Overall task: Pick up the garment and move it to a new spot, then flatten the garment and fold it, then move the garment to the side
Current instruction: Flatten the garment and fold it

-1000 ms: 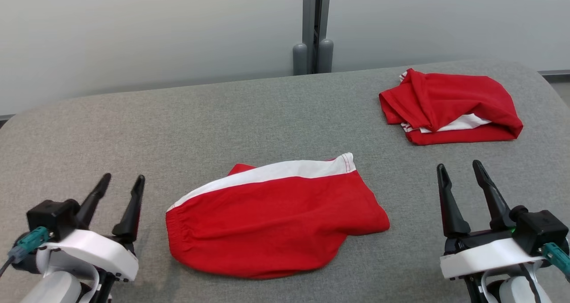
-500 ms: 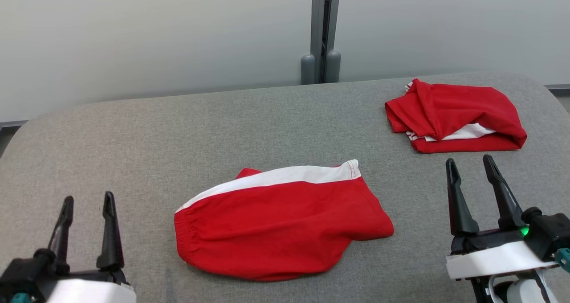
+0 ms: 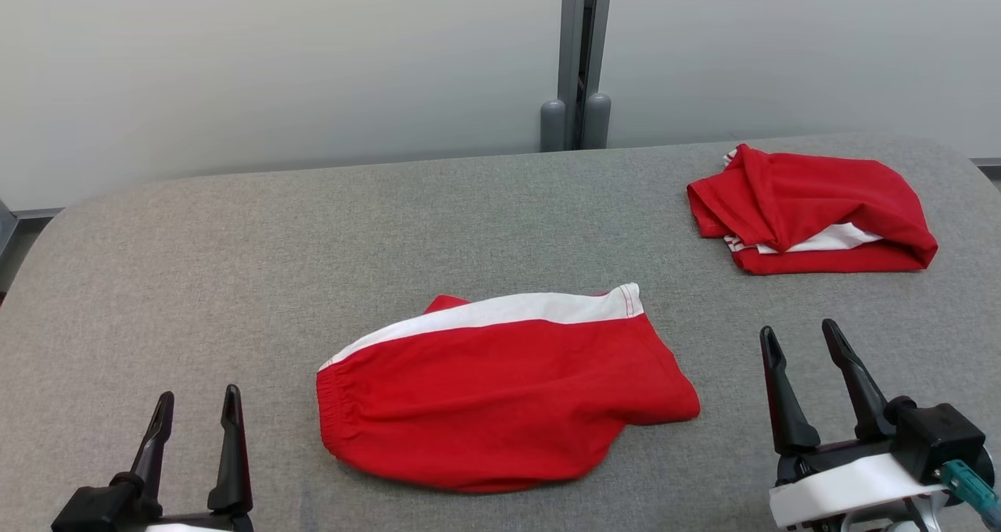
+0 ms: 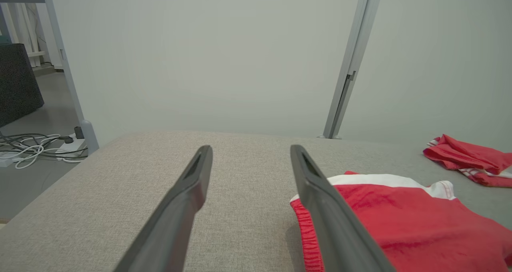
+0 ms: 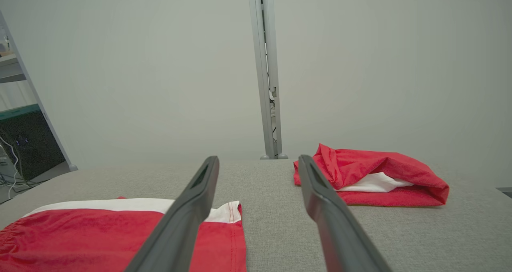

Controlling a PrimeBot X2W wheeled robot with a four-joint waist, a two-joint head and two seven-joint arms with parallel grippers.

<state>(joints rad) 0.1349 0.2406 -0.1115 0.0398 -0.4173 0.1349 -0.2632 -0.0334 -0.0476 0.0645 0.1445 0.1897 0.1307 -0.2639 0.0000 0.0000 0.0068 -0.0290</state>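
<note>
One red garment (image 3: 500, 407) lies loose at the front middle of the grey table (image 3: 235, 242).
It sits between the left gripper (image 3: 199, 395) and the right gripper (image 3: 798, 328), touching neither; both have their fingers spread wide with nothing between them. The left gripper's body is cut off by the bottom edge of the head view. The garment is mostly flat, with a white band along its far edge, a gathered hem at its left end and a red corner peeking from behind the band. A folded red-and-white piece (image 3: 813, 211) rests at the far right.
</note>
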